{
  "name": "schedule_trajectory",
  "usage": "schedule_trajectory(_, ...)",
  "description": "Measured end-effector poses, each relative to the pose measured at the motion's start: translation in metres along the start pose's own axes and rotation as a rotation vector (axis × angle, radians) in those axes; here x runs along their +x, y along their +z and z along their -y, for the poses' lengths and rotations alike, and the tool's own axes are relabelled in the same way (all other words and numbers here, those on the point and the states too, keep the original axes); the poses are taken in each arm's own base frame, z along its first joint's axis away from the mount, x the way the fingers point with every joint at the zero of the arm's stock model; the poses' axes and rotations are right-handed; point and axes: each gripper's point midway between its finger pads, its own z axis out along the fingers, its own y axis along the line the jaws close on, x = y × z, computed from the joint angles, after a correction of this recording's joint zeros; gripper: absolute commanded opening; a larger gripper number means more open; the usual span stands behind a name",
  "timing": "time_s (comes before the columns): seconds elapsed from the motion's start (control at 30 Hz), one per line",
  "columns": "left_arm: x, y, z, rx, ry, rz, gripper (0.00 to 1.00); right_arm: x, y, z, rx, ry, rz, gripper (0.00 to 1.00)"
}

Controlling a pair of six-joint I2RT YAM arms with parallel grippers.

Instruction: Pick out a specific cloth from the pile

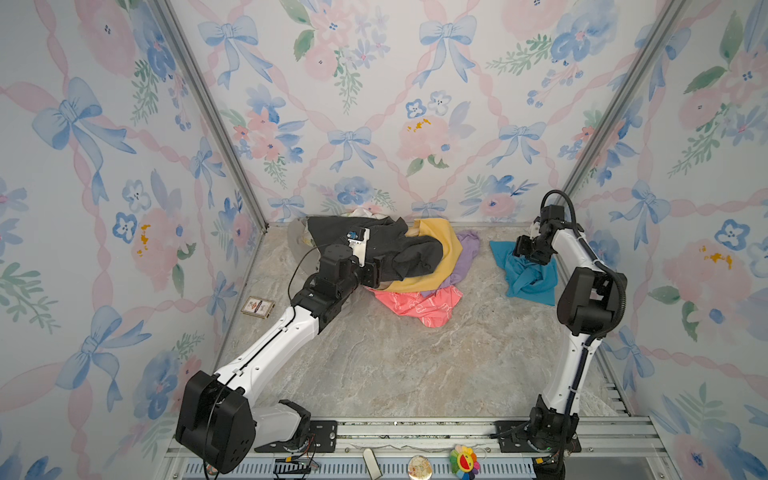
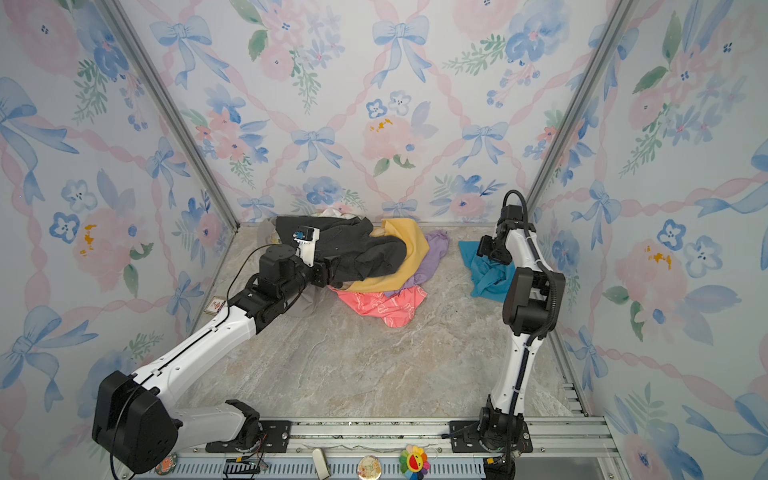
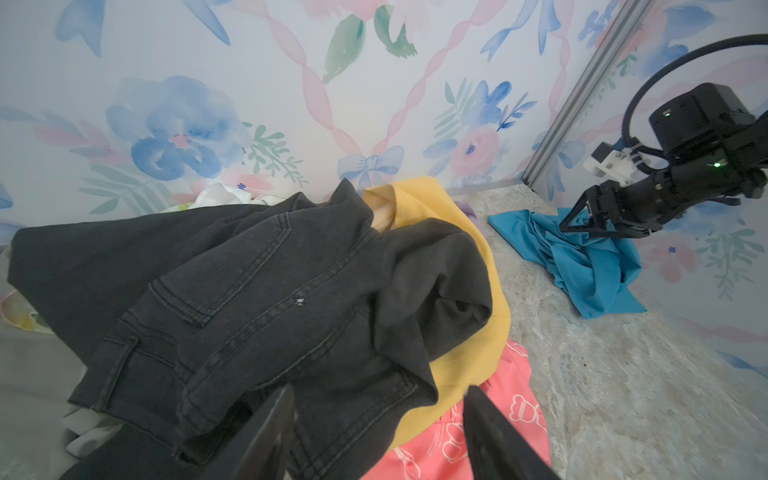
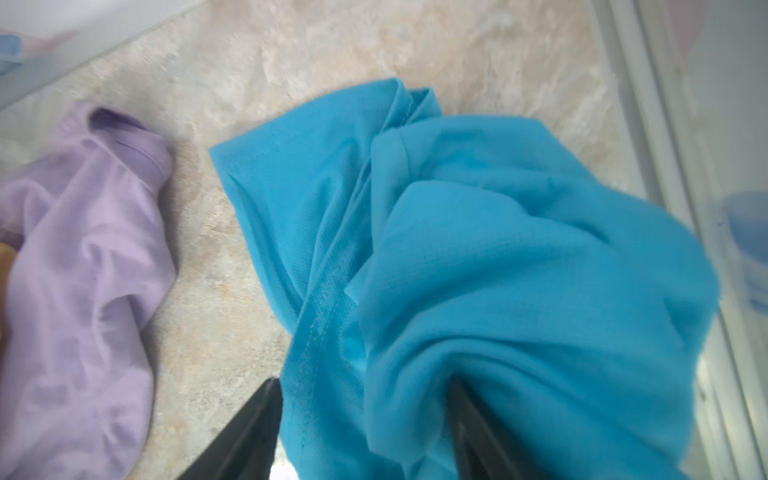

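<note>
Roughly: cloth [image 1: 532, 282] long axis diagonal, far corner pointing toward pile [image 1: 415, 257].

- Coral-pink cloth [image 3: 478, 436] in the pile [image 1: 386, 257]: white bear outlines with tiny lettering, too small to read.
- Flat card [image 1: 257, 308] on the worktop's [image 1: 415, 365] left edge: printed label, illegible.

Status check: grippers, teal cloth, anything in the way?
Right gripper jaws open over teal cloth. Cloth on table, apart from pile. Left gripper open at dark jacket. Nothing blocking.

Both arms stretch forward, left tool [image 3: 378, 395] and right tool [image 4: 362, 382] parted.
</note>
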Motion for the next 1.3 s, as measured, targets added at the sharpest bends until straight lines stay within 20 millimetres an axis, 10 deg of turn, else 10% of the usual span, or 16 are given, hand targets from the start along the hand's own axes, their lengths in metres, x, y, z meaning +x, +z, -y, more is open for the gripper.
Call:
schedule_trajectory(0.2,-0.002,-0.002,-0.032,-0.070,-0.037,0.032,0.76,-0.029,-0.045,-0.040,-0.093,-0.025,0.105,1.00)
schedule_trajectory(0.47,0.008,-0.014,-0.052,-0.167,-0.038,0.088,0.98,-0.047,-0.164,-0.105,-0.266,-0.108,0.350,0.97)
schedule_trajectory(0.8,0.007,-0.043,-0.095,-0.369,-0.021,0.232,0.98,0.035,-0.291,-0.118,-0.283,-0.284,0.748,0.97)
schedule_trajectory(0.97,0.038,-0.046,-0.129,-0.513,-0.004,0.216,0.98,0.078,-0.274,-0.089,-0.198,-0.292,0.832,0.97)
schedule_trajectory(1.3,0.119,-0.043,-0.191,-0.770,0.005,0.086,0.98,0.153,-0.141,-0.028,0.018,-0.248,0.711,0.97)
